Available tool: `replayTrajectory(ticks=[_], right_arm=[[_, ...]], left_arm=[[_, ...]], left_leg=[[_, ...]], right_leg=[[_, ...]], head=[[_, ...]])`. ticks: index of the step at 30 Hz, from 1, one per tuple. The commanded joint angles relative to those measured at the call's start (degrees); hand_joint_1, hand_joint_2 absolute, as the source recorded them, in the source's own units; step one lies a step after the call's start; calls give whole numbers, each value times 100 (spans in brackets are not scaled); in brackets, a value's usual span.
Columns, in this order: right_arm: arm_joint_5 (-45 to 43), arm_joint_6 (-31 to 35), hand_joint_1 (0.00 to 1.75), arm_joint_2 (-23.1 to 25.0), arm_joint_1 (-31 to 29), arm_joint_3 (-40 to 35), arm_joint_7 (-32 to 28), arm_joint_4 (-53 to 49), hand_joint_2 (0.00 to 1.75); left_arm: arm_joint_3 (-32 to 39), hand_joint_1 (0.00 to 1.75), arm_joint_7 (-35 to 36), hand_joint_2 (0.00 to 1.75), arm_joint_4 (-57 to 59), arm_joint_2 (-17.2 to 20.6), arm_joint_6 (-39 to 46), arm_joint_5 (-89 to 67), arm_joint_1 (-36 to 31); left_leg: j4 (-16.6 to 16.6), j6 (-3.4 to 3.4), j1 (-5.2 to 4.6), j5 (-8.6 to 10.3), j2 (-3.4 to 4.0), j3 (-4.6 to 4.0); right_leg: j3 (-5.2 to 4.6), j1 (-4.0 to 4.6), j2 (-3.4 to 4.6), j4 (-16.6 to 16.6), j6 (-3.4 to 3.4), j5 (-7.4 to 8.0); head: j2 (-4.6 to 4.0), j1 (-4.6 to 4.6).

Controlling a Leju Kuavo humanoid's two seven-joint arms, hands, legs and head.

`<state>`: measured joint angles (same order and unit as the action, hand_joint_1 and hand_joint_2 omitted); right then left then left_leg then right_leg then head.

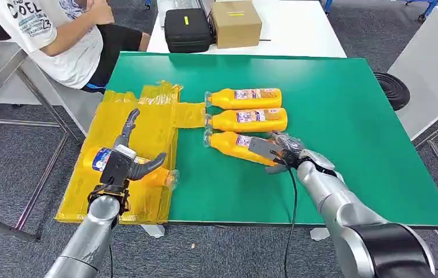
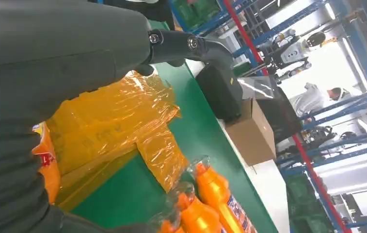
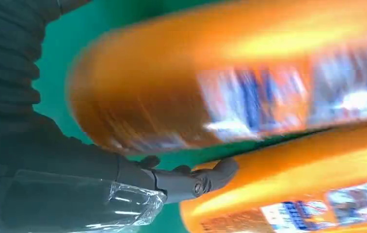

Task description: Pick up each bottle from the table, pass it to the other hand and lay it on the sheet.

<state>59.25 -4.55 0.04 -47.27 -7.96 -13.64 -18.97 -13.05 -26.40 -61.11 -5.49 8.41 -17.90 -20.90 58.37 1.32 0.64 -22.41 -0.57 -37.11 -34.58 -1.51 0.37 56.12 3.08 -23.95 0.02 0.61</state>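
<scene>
A yellow plastic sheet covers the left end of the green table. One orange bottle lies on the sheet, and my left hand hovers well above it with fingers spread and nothing in them. In the left wrist view that bottle's label shows beneath the hand, beside the sheet. Three orange bottles lie side by side on the green. My right hand lies over the base end of the nearest bottle. In the right wrist view this bottle is blurred, with the fingers between it and the middle bottle.
The middle bottle and far bottle lie close behind the nearest one. A person sits at the back left. A black case and a cardboard box stand on the white table behind. A metal table frame stands left.
</scene>
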Motion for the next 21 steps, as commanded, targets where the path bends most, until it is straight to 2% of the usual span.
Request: replayTrajectory(ticks=[1, 8, 18, 21], right_arm=[[-130, -218, 0, 233, -297, 182, -398, 296, 175], [-269, -295, 0, 319, -381, 126, -634, 200, 175], [-245, -334, 0, 324, -292, 23, -488, 250, 175], [-249, -340, 0, 324, -304, 26, -486, 249, 175]], left_arm=[[145, 0, 18, 175, 323, 0, 31, 29, -123], [139, 0, 63, 175, 141, 22, 43, 24, -18], [147, 0, 94, 175, 179, 11, 30, 32, 8], [147, 0, 94, 175, 178, 11, 29, 32, 0]], left_leg=[[1, -4, 1, -10, 11, 20], [2, -1, -2, -6, 14, 7], [2, -5, 3, -18, 14, 34], [0, -3, 1, -9, 8, 18]], right_leg=[[17, 5, 3, 2, -19, -9], [3, 0, 9, 4, -10, -3], [33, 8, 2, 1, -28, -15], [18, 4, 1, 0, -16, -8]], head=[[0, 0], [0, 0], [0, 0], [0, 0]])
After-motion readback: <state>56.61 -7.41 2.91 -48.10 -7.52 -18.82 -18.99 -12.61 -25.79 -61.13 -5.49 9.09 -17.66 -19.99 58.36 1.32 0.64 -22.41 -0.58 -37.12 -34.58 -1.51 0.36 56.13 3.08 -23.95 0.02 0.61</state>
